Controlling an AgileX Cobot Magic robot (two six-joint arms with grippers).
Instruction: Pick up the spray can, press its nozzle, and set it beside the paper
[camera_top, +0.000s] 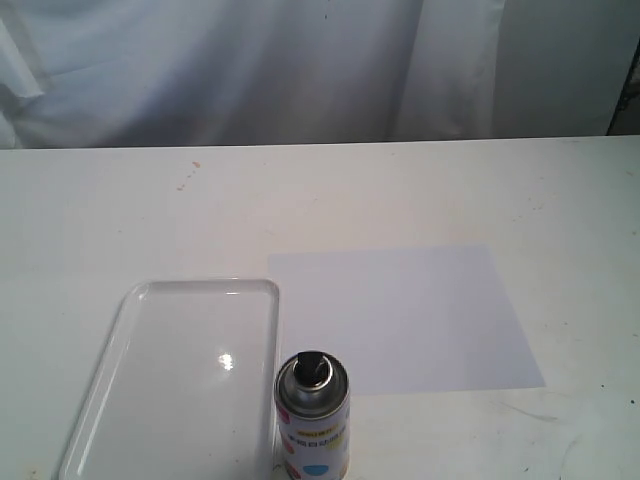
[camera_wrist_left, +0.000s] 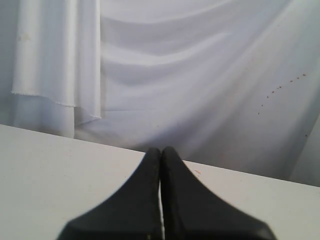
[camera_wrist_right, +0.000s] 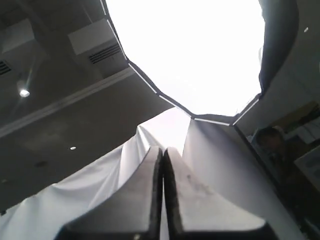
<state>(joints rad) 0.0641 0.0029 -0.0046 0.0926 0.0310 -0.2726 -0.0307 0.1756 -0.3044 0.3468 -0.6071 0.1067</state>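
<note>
The spray can (camera_top: 313, 425) stands upright at the front edge of the exterior view, its black nozzle (camera_top: 312, 367) on the silver dome. Right behind it, slightly to the right, the white paper (camera_top: 405, 318) lies flat on the table. Neither arm shows in the exterior view. In the left wrist view my left gripper (camera_wrist_left: 161, 150) is shut and empty, low over the table and facing the white curtain. My right gripper (camera_wrist_right: 163, 150) is also shut with nothing in it, pointing up toward the ceiling and a bright light panel.
A clear plastic tray (camera_top: 130, 375) with rounded corners lies just left of the can. The white table (camera_top: 420, 190) runs back to a white curtain (camera_top: 250, 70). A person (camera_wrist_right: 272, 142) shows at the edge of the right wrist view.
</note>
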